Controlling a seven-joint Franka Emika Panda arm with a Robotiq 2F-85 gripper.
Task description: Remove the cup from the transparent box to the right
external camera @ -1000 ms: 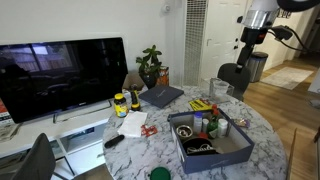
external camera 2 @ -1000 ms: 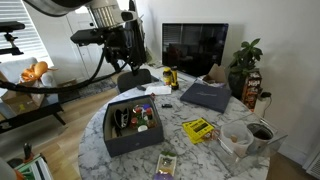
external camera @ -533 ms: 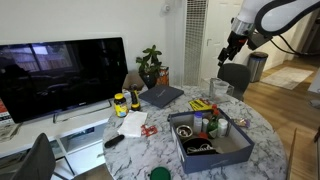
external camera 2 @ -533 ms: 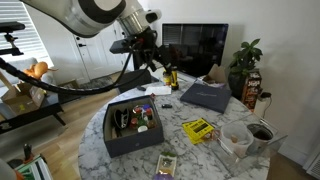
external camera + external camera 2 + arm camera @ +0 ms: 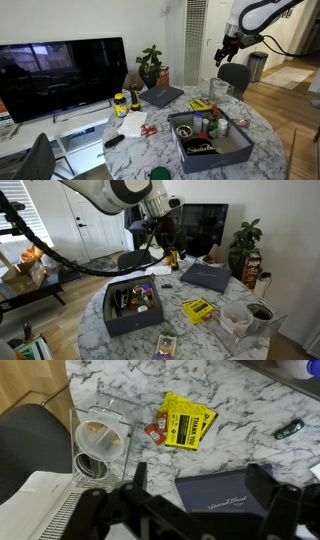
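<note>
The transparent box stands at the table's edge. The cup stands inside it, pale with a brown inside. The box also shows in both exterior views. My gripper is open and empty. It hangs high above the table, over a dark blue folder, well apart from the box. In the exterior views the gripper is up in the air over the table.
A dark blue-grey tray full of small items stands on the marble table. A yellow packet and a small red packet lie near the box. A television, a plant and a black chair stand around the table.
The arm has swung from above the tray to above the folder. The gripper stays open. Nothing on the table has moved.
</note>
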